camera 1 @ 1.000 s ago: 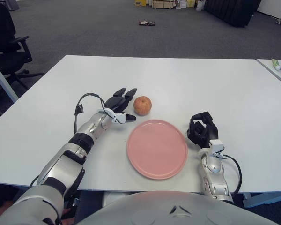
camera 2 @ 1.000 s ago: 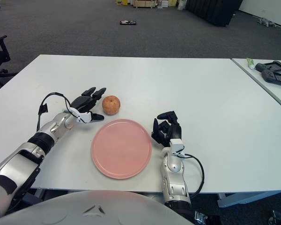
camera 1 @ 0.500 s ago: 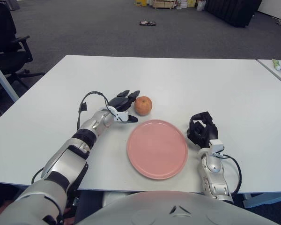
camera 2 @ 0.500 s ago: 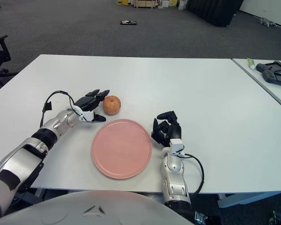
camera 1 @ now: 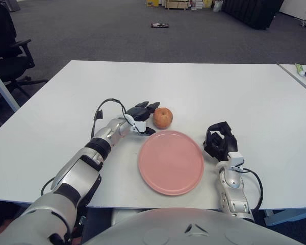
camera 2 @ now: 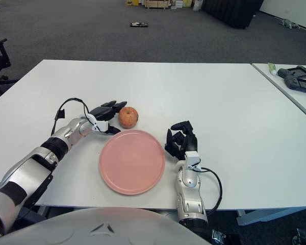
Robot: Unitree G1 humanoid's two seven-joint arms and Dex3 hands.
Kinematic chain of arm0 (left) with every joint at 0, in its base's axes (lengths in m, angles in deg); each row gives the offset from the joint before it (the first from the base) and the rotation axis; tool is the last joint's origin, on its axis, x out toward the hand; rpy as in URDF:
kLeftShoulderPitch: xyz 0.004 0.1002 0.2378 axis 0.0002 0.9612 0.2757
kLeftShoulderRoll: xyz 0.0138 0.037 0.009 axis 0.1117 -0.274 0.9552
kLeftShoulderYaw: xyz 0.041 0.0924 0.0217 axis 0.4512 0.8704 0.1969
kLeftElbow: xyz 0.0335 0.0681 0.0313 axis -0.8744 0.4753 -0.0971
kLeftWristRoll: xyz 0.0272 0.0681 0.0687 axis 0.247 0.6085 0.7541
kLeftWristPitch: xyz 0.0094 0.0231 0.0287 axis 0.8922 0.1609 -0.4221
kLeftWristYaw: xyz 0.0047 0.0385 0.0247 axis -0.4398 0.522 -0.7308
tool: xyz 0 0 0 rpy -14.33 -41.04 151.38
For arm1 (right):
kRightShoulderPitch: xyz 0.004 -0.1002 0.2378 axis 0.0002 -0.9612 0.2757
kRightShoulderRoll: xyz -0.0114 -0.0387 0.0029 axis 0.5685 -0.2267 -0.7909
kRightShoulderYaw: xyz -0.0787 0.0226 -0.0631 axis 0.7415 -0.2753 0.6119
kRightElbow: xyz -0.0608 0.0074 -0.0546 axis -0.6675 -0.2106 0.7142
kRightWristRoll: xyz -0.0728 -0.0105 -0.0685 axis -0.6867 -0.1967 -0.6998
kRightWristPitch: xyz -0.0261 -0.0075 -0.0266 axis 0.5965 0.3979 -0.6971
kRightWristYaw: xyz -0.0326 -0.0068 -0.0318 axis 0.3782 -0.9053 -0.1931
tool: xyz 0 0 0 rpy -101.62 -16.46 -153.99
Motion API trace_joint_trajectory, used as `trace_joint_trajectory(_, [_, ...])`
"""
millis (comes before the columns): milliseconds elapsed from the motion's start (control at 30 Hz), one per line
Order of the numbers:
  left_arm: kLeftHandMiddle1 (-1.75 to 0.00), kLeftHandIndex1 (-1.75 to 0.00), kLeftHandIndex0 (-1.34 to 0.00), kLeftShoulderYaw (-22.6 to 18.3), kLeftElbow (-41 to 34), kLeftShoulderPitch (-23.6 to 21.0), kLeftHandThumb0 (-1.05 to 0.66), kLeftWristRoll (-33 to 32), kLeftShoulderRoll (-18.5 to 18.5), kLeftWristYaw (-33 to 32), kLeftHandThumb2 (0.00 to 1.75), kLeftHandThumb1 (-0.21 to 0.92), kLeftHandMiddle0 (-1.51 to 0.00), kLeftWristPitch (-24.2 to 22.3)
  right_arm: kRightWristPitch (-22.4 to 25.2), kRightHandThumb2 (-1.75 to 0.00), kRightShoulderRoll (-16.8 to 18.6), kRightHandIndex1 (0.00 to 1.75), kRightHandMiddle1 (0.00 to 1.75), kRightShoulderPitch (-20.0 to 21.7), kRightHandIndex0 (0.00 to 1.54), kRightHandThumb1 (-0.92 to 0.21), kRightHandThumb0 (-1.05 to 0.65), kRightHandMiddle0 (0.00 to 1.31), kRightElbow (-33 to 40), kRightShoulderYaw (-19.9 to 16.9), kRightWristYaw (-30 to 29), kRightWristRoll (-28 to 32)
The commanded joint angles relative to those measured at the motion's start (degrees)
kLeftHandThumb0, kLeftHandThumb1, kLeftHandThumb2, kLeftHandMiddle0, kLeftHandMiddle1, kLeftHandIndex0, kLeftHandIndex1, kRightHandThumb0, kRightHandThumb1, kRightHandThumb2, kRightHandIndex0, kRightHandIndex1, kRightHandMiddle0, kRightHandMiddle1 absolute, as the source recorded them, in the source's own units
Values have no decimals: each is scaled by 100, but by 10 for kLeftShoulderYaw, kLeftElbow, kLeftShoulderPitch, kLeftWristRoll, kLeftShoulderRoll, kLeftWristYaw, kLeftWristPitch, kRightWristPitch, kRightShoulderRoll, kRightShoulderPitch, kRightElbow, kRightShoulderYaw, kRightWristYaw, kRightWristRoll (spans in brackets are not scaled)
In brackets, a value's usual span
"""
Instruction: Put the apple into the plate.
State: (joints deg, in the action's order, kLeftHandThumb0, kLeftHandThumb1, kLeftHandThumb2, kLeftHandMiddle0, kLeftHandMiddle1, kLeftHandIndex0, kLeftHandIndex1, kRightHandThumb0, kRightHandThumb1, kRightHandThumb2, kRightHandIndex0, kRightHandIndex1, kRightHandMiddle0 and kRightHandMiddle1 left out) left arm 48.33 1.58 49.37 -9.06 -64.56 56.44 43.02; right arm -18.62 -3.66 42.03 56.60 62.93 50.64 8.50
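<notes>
Apple (camera 1: 162, 117) first: from my remote seat I see a small round fruit, orange-red with a paler yellowish patch on its near side and a dark dip at the stem, sitting upright on the white table (camera 1: 234, 97). It lies just beyond the far left rim of the pink plate (camera 1: 171, 162), close to it but not on it, with a thin strip of table showing between the two. The plate is a flat, plain disc with nothing on it. My left hand (camera 1: 141, 114) reaches in from the left, its silver forearm lying low across the table and a black cable looping up behind the wrist. Its dark fingers (camera 1: 147, 106) are stretched out and spread toward the apple's left side, the tips right against the fruit or nearly so; I cannot tell whether they actually touch. They are not closed round it, and the hand holds nothing. My right hand (camera 1: 218, 141) shows just to the right of the plate, near the table's front edge, its black fingers curled in on themselves with nothing between them.
</notes>
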Motion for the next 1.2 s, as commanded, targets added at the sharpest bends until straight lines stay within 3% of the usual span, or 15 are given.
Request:
trace_joint_trajectory(0, [0, 0, 0, -1, 6, -30, -105, -6, -3, 3, 12, 87, 0, -3, -4, -98, 8, 175, 175, 0, 73, -59, -40, 40, 4, 0, -3, 2])
trace_joint_trajectory(233, [0, 0, 0, -27, -7, -63, -105, -29, 13, 19, 11, 86, 0, -11, -2, -98, 7, 175, 175, -1, 72, -59, -40, 40, 4, 1, -9, -4])
trace_joint_trajectory(733, [0, 0, 0, -66, -76, -62, -104, -65, 45, 35, 9, 83, 0, -36, -7, -97, 3, 175, 175, 1, 73, -60, -40, 40, -3, 3, -12, -10])
trace_joint_trajectory(1167, [0, 0, 0, -87, -112, -88, -104, -83, 57, 45, 9, 83, 0, -35, 2, -96, 1, 175, 175, 2, 74, -60, -40, 39, -1, 3, -10, -11])
